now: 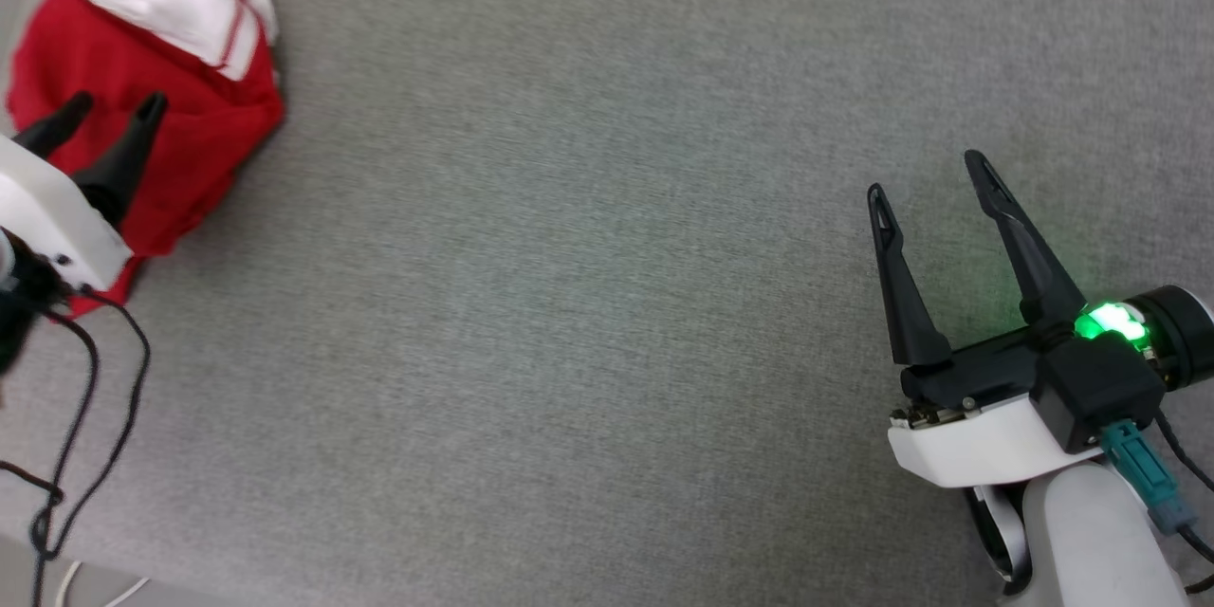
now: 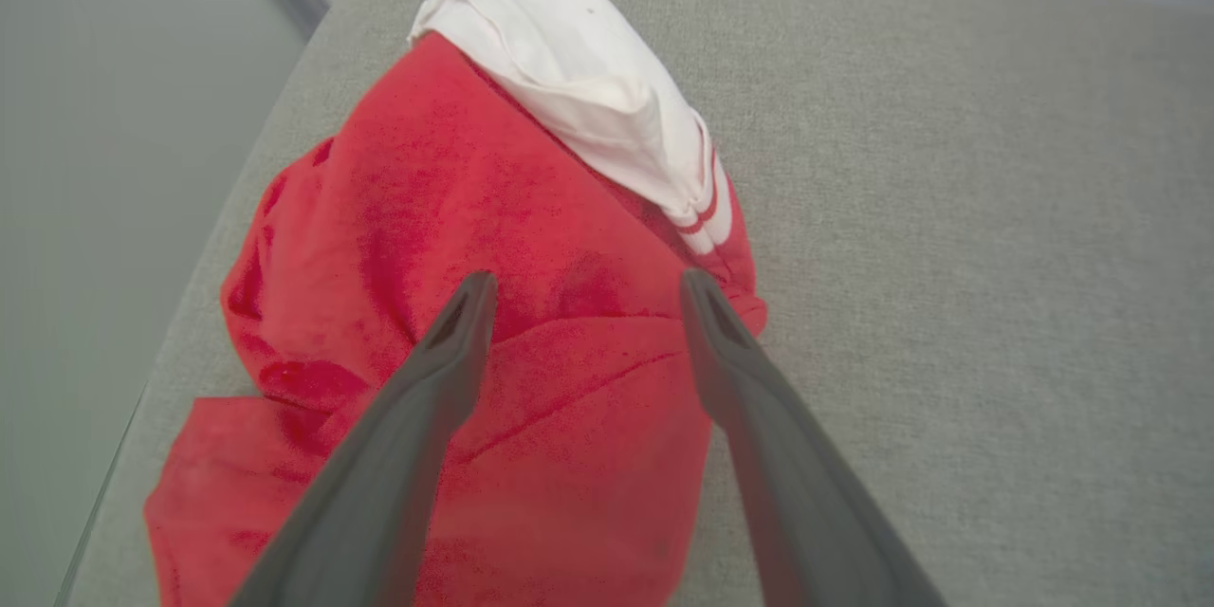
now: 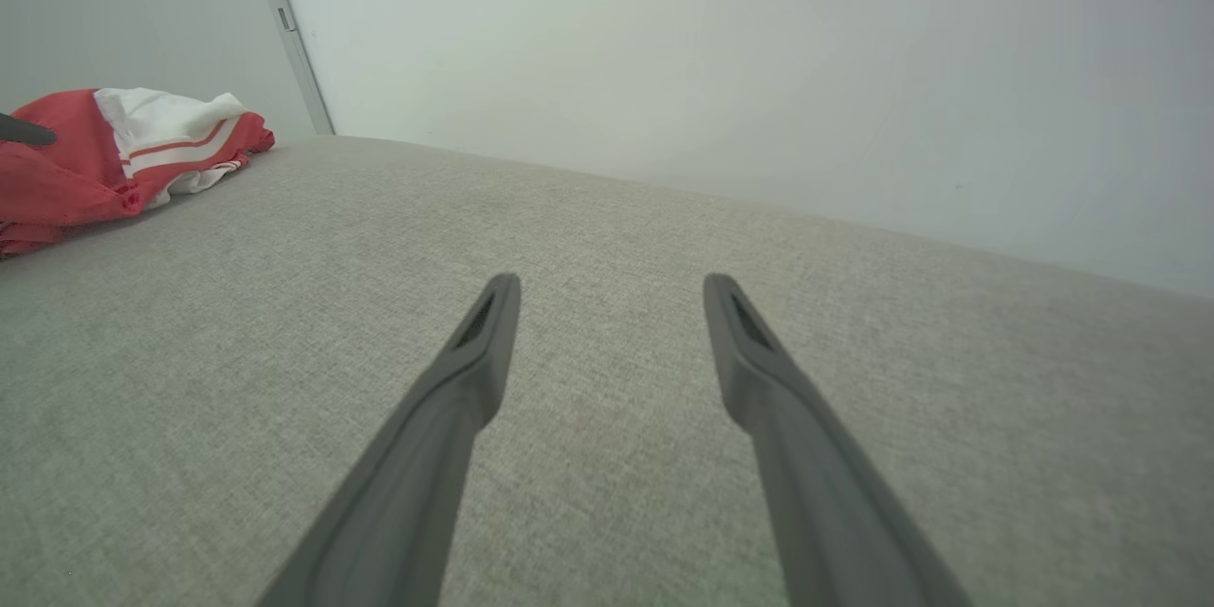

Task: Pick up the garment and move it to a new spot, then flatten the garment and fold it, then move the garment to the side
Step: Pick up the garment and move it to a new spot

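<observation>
The garment is a red jersey with a white, red-striped sleeve, bunched in a heap at the far left corner of the grey surface. My left gripper hovers over the heap's near side, open, with nothing between its fingers. Seen from the left wrist, the garment lies right under that gripper, whose jaws stand apart above the red cloth. My right gripper is open above bare fabric at the right. From the right wrist, the garment shows far off at the left, beyond the open right gripper.
The grey fabric surface stretches wide between the two arms. Its left edge runs close beside the garment. Loose black cables hang from the left wrist. A pale wall stands behind the surface.
</observation>
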Motion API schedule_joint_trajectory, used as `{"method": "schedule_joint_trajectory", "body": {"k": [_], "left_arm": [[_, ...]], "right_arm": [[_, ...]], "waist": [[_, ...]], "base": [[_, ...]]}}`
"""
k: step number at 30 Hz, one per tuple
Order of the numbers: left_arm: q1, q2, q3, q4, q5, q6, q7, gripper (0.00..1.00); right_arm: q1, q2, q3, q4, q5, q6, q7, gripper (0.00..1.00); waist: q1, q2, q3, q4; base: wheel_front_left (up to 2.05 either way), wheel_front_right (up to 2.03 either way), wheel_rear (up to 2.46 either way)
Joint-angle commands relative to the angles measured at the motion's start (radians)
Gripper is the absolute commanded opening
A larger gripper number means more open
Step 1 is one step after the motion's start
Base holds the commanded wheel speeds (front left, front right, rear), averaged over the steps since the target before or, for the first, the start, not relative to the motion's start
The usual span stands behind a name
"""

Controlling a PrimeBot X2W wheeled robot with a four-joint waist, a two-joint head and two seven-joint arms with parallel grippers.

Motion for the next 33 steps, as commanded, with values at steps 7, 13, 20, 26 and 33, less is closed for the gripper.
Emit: {"method": "schedule_joint_trajectory", "body": {"k": [7,13,20,26,33], "left_arm": [[-0.115,0.123,-0.091,0.065,-0.239,0.001,0.269,1.00],[-0.144,0.159,-0.168,0.103,-0.306,0.001,0.364,1.00],[-0.134,0.145,-0.239,0.104,-0.389,-0.002,0.409,0.00],[-0.119,0.181,-0.270,0.081,-0.426,-0.001,0.338,0.00],[-0.082,0.217,-0.326,-0.026,-0.443,0.000,0.251,0.00]], "right_arm": [[-0.030,0.000,0.002,-0.013,0.003,0.000,-0.002,1.00],[-0.028,-0.002,-0.011,-0.010,-0.002,-0.001,-0.001,1.00],[-0.029,-0.003,-0.005,0.004,0.003,-0.001,0.001,1.00],[-0.026,-0.002,0.006,0.027,0.020,0.000,0.000,1.00],[0.000,-0.001,0.012,0.066,0.066,0.000,-0.002,1.00]], "waist": [[-0.0003,0.0000,0.117,-0.088],[-0.0003,0.0000,0.155,-0.108],[-0.0003,0.0000,0.141,-0.112],[-0.0003,0.0000,0.058,-0.111],[-0.0003,0.0000,-0.067,-0.123]], "base": [[0.00,0.00,0.00],[0.00,0.00,0.00],[0.00,0.00,0.00],[0.00,0.00,0.00],[0.00,0.00,0.00]]}}
